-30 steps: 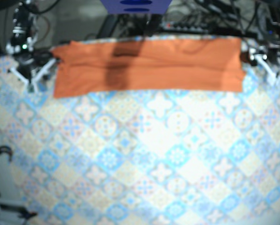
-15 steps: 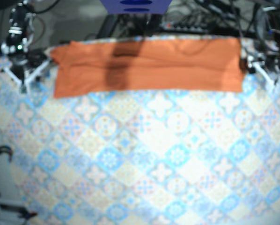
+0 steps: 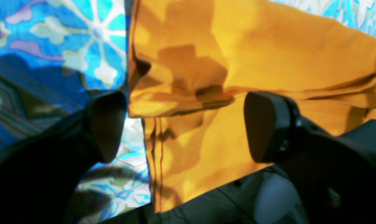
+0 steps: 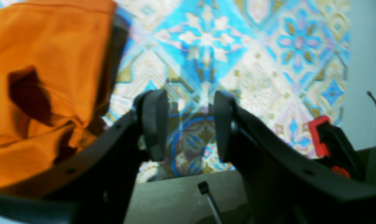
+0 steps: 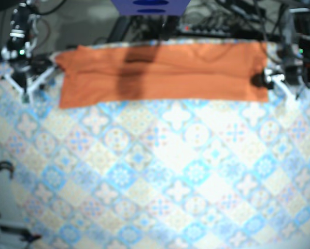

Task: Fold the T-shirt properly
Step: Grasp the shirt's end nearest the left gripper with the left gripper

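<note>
The orange T-shirt (image 5: 165,72) lies as a long, narrow band across the far side of the tabletop (image 5: 186,171), which is covered by a patterned cloth (image 5: 118,171). The lengthwise folding looks done, so the step in hand is probably taking hold of the band's ends for the crosswise fold.

The left tool (image 3: 188,127) is spread wide at its end of the shirt. One finger is over the patterned cloth, the other over the orange fabric, and the bunched, layered edge sits between them. It pinches nothing. The base view is too blurred to say whether it touches the fabric.

The right tool (image 4: 191,124) has its fingers apart and empty. It is above bare patterned cloth, with the shirt's other end just beside it and outside its jaws.

Next, the left tool needs to lower and press together on every layer of that edge, not only the top one. The right tool must shift sideways onto the shirt before it can grip.
</note>
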`<act>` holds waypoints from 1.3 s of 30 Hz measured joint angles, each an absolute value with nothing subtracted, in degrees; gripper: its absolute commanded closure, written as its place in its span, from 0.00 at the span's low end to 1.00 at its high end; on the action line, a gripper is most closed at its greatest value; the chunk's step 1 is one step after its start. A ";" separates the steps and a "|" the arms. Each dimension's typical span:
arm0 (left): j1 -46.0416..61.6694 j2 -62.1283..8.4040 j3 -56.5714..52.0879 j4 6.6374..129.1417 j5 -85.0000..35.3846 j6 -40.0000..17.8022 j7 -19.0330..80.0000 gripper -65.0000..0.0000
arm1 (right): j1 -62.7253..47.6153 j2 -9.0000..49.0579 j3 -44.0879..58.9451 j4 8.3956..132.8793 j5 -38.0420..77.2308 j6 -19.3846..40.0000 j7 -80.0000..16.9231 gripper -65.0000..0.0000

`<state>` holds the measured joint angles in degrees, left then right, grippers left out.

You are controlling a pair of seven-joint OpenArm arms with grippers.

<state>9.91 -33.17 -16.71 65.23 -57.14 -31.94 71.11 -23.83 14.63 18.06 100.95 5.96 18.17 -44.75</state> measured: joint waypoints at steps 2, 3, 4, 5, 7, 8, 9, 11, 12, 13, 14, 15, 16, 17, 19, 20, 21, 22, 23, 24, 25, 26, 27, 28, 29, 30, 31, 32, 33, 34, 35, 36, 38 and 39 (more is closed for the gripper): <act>10.09 -33.19 -16.73 65.23 -57.54 -31.97 71.05 0.14 | -23.81 14.52 18.00 100.99 6.00 18.70 -44.64 0.63; 10.17 -33.34 -16.73 65.23 -57.47 -31.97 71.11 0.14 | -23.79 14.46 18.00 100.99 6.02 18.76 -44.60 0.63; 10.17 -33.39 -16.64 65.23 -57.63 -31.97 71.44 0.14 | -23.79 14.48 18.00 100.99 5.98 18.74 -44.62 0.63; 10.28 -33.34 -16.60 65.23 -58.00 -32.01 71.57 0.14 | -23.81 14.55 18.02 100.99 5.96 18.50 -44.64 0.63; 10.68 -33.39 -16.62 65.25 -58.48 -32.01 71.50 0.14 | -23.83 14.61 18.02 100.99 5.96 18.35 -44.86 0.63; 10.94 -33.47 -16.60 65.30 -58.87 -32.25 72.01 0.14 | -23.83 14.59 18.02 100.99 5.98 18.39 -44.82 0.63; 11.18 -33.47 -16.62 65.30 -59.09 -32.40 72.51 0.14 | -23.81 14.57 18.00 100.99 6.00 18.41 -44.80 0.63; 11.46 -33.50 -16.71 65.30 -59.48 -32.47 73.84 0.14 | -23.81 14.59 18.00 100.99 5.98 18.37 -44.77 0.63; 11.49 -33.50 -16.73 65.30 -59.64 -32.47 73.95 0.14 | -23.83 14.59 18.00 100.99 5.96 18.37 -44.62 0.63; 11.49 -33.50 -16.73 65.30 -59.64 -32.47 73.97 0.14 | -23.86 14.59 18.00 100.99 5.96 18.37 -44.71 0.63; 11.46 -33.50 -16.73 65.30 -59.59 -32.45 74.17 0.14 | -23.86 14.59 18.00 100.99 5.96 18.39 -44.88 0.63; 11.49 -33.54 -16.73 65.32 -59.68 -32.45 74.19 0.14 | -23.83 14.59 18.00 100.99 5.96 18.37 -44.84 0.63; 11.51 -33.76 -16.71 65.34 -60.38 -32.42 74.26 0.14 | -23.81 14.61 18.00 100.99 5.98 18.37 -44.80 0.63; 11.64 -34.09 -16.56 65.34 -61.39 -32.42 74.63 0.14 | -23.81 14.59 18.00 100.99 5.96 18.37 -44.80 0.63; 11.92 -34.50 -16.32 65.28 -62.52 -32.45 75.48 0.14 | -23.86 14.57 18.00 100.99 5.96 18.37 -44.82 0.63; 11.94 -34.50 -16.34 65.28 -63.35 -32.42 75.44 0.14 | -23.83 14.57 18.00 100.99 5.98 18.37 -44.84 0.63; 11.94 -34.52 -16.34 65.23 -63.72 -32.40 75.46 0.14 | -23.81 14.59 18.00 100.99 5.98 18.37 -44.80 0.63; 11.92 -34.57 -16.34 65.23 -63.94 -32.40 75.50 0.14 | -23.83 14.59 18.00 100.99 5.98 18.37 -44.77 0.63; 11.92 -34.59 -16.32 65.21 -63.94 -32.40 75.61 0.14 | -23.83 14.59 18.00 100.99 5.96 18.37 -44.82 0.63; 11.88 -34.59 -16.32 65.21 -63.94 -32.40 75.68 0.14 | -23.83 14.59 18.02 100.99 5.96 18.37 -44.84 0.63; 11.79 -34.59 -16.29 65.21 -63.94 -32.40 75.70 0.14 | -23.83 14.59 18.00 100.99 5.96 18.37 -44.82 0.63; 11.79 -34.57 -16.29 65.21 -63.94 -32.40 75.70 0.14 | -23.83 14.59 18.00 100.99 5.98 18.37 -44.82 0.63; 11.77 -34.44 -16.32 65.21 -63.94 -32.40 75.70 0.14 | -23.83 14.59 18.00 100.99 5.98 18.39 -44.82 0.63; 11.77 -34.44 -16.34 65.23 -63.94 -32.40 75.70 0.14 | -23.83 14.57 18.00 100.99 5.98 18.39 -44.82 0.63; 11.77 -34.44 -16.34 65.21 -63.90 -32.40 75.68 0.14 | -23.83 14.59 18.00 100.99 5.98 18.37 -44.82 0.63; 11.60 -34.26 -16.36 65.21 -63.88 -32.40 75.75 0.14 | -23.83 14.59 18.02 100.99 5.96 18.37 -44.82 0.63; 11.25 -33.93 -16.49 65.19 -63.86 -32.40 75.92 0.14 | -23.86 14.59 18.00 100.99 5.98 18.37 -44.82 0.63; 10.87 -33.36 -16.71 65.12 -63.88 -32.38 75.90 0.14 | -23.88 14.59 18.02 100.99 5.98 18.37 -44.82 0.63; 10.52 -32.91 -16.71 65.14 -64.01 -32.40 75.61 0.14 | -23.88 14.59 18.00 100.99 5.98 18.37 -44.82 0.63; 10.15 -32.47 -16.67 65.14 -64.31 -32.42 75.66 0.14 | -23.86 14.57 18.00 100.99 5.98 18.39 -44.82 0.63; 9.96 -32.05 -16.67 65.14 -64.40 -32.42 75.59 0.14 | -23.86 14.59 18.00 100.99 5.98 18.39 -44.82 0.63; 9.87 -31.90 -16.82 65.14 -64.45 -32.42 75.64 0.14 | -23.83 14.59 18.00 100.99 5.96 18.37 -44.80 0.63; 9.91 -30.96 -18.57 65.12 -64.36 -32.42 75.64 0.14 | -23.86 14.59 18.02 100.99 5.96 18.37 -44.82 0.63; 10.07 -30.30 -19.57 65.12 -64.36 -32.42 75.59 0.14 | -23.88 14.59 18.00 100.99 5.96 18.37 -44.84 0.63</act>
